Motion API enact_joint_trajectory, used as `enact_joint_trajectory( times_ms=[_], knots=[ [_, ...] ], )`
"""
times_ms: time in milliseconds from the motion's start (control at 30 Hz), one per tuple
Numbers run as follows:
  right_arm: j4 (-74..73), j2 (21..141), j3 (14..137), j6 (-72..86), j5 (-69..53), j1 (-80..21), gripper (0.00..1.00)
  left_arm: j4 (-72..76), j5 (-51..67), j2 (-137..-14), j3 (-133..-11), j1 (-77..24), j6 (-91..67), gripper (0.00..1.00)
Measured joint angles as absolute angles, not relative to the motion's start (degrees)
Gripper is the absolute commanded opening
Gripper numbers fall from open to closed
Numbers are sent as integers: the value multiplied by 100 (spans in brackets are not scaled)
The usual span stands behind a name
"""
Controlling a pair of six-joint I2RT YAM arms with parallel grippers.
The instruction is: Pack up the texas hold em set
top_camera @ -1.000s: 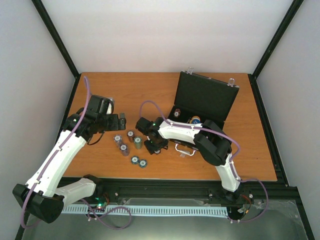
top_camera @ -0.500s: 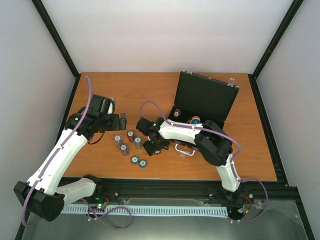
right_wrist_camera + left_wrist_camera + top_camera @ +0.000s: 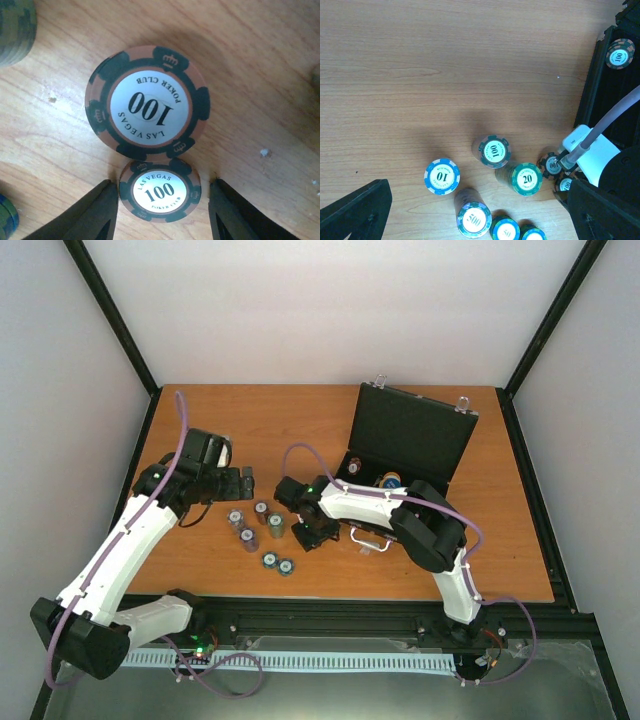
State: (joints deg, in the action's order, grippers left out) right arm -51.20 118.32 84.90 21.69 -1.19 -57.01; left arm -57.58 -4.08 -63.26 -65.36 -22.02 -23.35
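Right gripper (image 3: 311,532) hangs low over the wooden table (image 3: 250,420), jaws partly open astride a brown 100 chip (image 3: 160,191), a sliver of gap on one side. A second 100 chip (image 3: 147,102) sits just at its 12 o'clock. Left gripper (image 3: 243,480), spread wide and empty, hovers at 11 o'clock of six loose chip stacks (image 3: 248,538). The black case (image 3: 412,435) stands open at their 2 o'clock, chips inside.

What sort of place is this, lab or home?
Probably a lab robot cell, not a home: plain white panels in a black frame enclose a wooden table, with the left arm and right arm bolted at its near edge.
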Motion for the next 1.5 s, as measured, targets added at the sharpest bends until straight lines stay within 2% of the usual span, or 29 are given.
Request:
enact_joint_trajectory(
  times_ms=[200,433,500,533,567,667,733,1500],
  knots=[
    [-5122,11797,8449,2182,-174,-5701,33,-5747,-408,-6326,-6525,-2202,-2333,99],
    [-5107,11767,8436,2202,-244,-5697,32,-5741,-405,-6326,-6495,-2202,-2333,99],
    [-5109,11767,8436,2202,-239,-5697,35,-5741,-405,-6326,-6482,-2204,-2333,99],
    [-5109,11767,8436,2202,-237,-5697,46,-5739,-408,-6326,-6475,-2202,-2333,99],
    [-5113,11767,8436,2202,-235,-5697,52,-5739,-408,-6324,-6466,-2202,-2333,99],
    [-5137,11767,8429,2191,-226,-5697,62,-5739,-408,-6313,-6442,-2202,-2333,99],
    [-5146,11762,8425,2204,-224,-5697,66,-5739,-408,-6300,-6434,-2204,-2333,99],
    [-5323,11745,8558,2182,-235,-5951,67,-5739,-405,-6272,-6412,-2202,-2331,99]
  ],
)
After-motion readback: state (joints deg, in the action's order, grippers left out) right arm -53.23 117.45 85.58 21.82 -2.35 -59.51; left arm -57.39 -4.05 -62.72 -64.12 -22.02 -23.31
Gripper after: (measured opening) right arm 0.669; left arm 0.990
